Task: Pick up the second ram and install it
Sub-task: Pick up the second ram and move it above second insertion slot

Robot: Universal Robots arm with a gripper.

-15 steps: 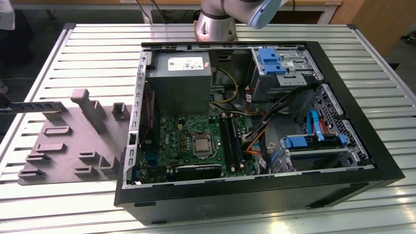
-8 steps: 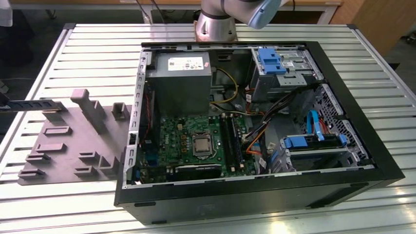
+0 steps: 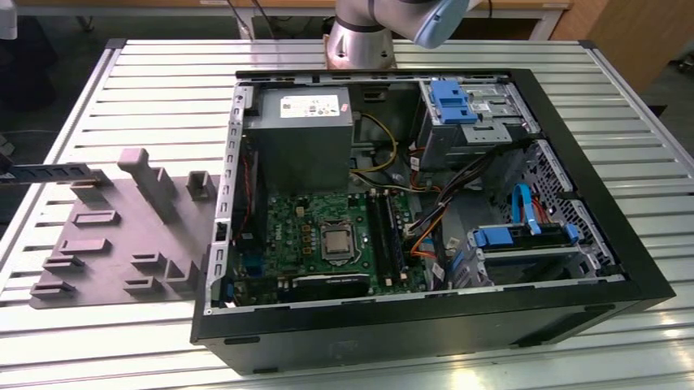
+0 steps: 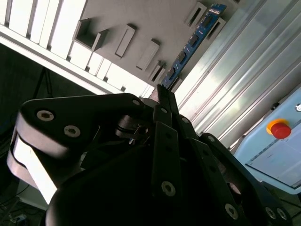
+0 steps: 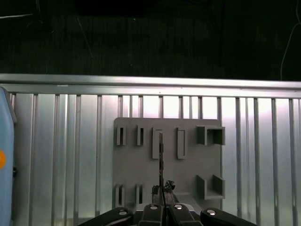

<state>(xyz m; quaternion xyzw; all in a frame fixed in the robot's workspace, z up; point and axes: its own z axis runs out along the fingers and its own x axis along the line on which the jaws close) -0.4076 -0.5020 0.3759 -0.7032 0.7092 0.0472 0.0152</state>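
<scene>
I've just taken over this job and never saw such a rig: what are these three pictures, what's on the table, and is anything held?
This is one robot arm with a gripper. The exterior view looks from off the arm at a slatted table holding an open computer case and, on that view's left, a grey holder tray. Both wrist views come from cameras riding on the arm. The gripper is shut on the second ram, a dark memory stick, over the tray.

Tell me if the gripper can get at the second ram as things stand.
Likely yes: in the second wrist view the gripper appears shut on one end of the second ram, over the grey holder tray. Nothing stands between them.
</scene>
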